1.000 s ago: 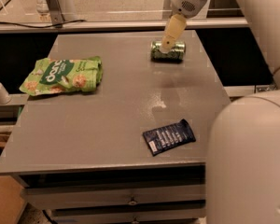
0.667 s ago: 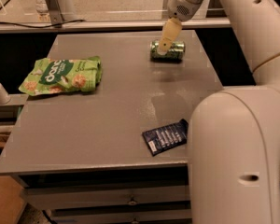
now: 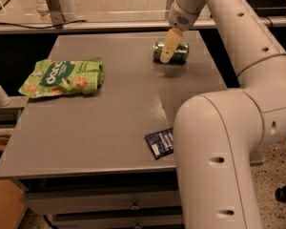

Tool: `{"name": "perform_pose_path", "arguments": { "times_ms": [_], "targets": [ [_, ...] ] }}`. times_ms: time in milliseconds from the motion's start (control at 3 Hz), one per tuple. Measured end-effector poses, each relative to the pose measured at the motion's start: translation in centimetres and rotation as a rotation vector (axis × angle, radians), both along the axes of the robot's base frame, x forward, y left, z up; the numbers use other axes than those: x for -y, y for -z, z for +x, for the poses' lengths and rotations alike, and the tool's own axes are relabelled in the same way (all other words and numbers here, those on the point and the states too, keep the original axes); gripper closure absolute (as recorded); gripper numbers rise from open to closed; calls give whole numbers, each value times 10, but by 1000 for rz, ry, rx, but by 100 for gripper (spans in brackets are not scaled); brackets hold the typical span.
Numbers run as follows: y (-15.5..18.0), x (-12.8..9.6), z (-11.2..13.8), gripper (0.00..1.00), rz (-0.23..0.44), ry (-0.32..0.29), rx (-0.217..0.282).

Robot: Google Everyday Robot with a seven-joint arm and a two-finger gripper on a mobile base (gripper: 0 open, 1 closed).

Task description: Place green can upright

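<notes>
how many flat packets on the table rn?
2. Green snack bag at left; dark blue packet near the front edge, partly behind the arm. More could be hidden there. End effector at the green can, far side.

So the green can [image 3: 179, 52] is down on its side, not upright, in the upper middle of the frame, a bit right of centre, near the far edge of the grey table [image 3: 109, 118]. Shiny green patterned body. The gripper [image 3: 167, 56] hangs right over its left part.
</notes>
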State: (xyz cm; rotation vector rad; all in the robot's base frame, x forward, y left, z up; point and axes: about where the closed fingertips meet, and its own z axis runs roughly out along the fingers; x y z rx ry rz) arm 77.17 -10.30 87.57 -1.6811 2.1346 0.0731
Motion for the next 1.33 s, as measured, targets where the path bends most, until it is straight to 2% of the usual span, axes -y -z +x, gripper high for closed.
{"name": "perform_pose_path", "arguments": {
  "times_ms": [333, 667, 1000, 1333],
  "targets": [
    [17, 7, 3, 16, -38, -1, -26],
    [35, 17, -1, 40, -69, 1, -68],
    [40, 20, -7, 63, -87, -1, -93],
    [31, 14, -15, 87, -101, -17, -104]
  ]
}}
